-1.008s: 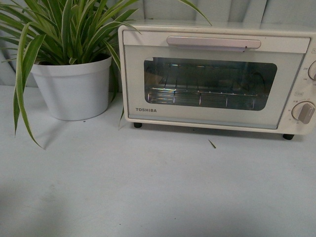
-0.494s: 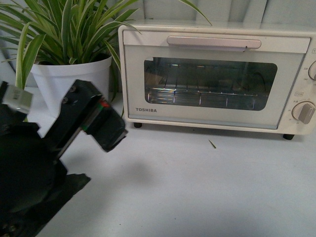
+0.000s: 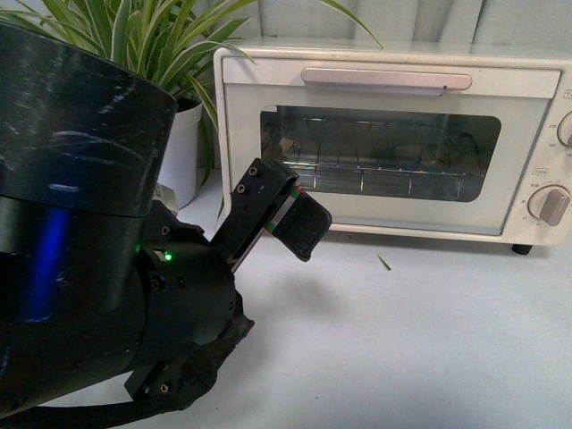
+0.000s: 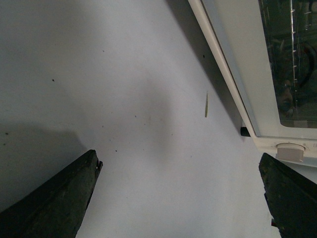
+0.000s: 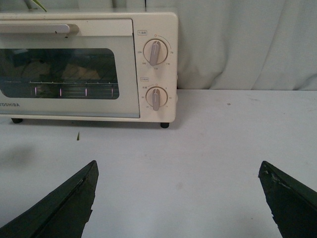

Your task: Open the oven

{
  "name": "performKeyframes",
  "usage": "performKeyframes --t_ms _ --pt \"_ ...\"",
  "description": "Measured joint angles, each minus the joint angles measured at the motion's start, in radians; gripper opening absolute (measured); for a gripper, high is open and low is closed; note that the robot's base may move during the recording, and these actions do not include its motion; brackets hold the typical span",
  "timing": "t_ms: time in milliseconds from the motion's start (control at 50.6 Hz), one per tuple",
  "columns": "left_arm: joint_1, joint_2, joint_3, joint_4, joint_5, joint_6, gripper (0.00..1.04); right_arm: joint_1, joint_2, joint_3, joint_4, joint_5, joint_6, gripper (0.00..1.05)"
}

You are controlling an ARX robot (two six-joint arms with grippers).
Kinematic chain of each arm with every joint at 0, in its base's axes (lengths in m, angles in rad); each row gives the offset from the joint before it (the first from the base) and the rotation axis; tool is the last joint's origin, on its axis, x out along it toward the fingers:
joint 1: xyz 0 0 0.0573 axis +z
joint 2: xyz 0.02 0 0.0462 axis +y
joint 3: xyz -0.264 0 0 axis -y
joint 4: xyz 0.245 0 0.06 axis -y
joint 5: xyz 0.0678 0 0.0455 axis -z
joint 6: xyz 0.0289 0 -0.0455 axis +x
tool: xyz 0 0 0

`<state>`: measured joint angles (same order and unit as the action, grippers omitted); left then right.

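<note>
The cream-white TOSHIBA oven [image 3: 393, 134] stands at the back of the table with its glass door closed. Its silver bar handle [image 3: 386, 79] runs along the door's top. My left gripper [image 3: 299, 223] is open and empty, in front of the door's lower left corner and below the handle. In the left wrist view the left gripper [image 4: 181, 198] hangs over bare table beside the oven's base [image 4: 242, 64]. My right gripper [image 5: 178, 198] is open and empty, some way in front of the oven [image 5: 89, 64]. It faces the two grey knobs [image 5: 155, 52]. The handle's right end [image 5: 37, 29] also shows there.
A spider plant [image 3: 152, 45] in a white pot [image 3: 183, 152] stands left of the oven, mostly hidden by my left arm [image 3: 80, 223]. A small leaf scrap [image 3: 383, 260] lies on the white table [image 3: 429, 340]. A grey curtain [image 5: 237, 44] hangs behind.
My left arm has come up into the front view and moved right toward the oven, now covering most of the plant pot. The oven door has stayed closed.
</note>
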<state>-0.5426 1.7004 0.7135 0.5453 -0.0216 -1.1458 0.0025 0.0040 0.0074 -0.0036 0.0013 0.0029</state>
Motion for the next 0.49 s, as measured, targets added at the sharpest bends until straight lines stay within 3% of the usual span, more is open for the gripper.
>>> performKeyframes --t_ms 257,356,494 --pt "-0.01 0.053 0.042 0.0 -0.004 -0.041 0.98 -0.001 0.0 0.0 -0.001 -0.005 0.0 0.95" --pt "-0.009 0.058 0.046 0.001 -0.005 -0.049 0.98 -0.043 0.109 0.046 -0.057 -0.174 0.15 0.95" --pt "-0.006 0.059 0.046 0.004 -0.005 -0.063 0.98 -0.018 0.305 0.123 0.061 -0.158 0.229 0.95"
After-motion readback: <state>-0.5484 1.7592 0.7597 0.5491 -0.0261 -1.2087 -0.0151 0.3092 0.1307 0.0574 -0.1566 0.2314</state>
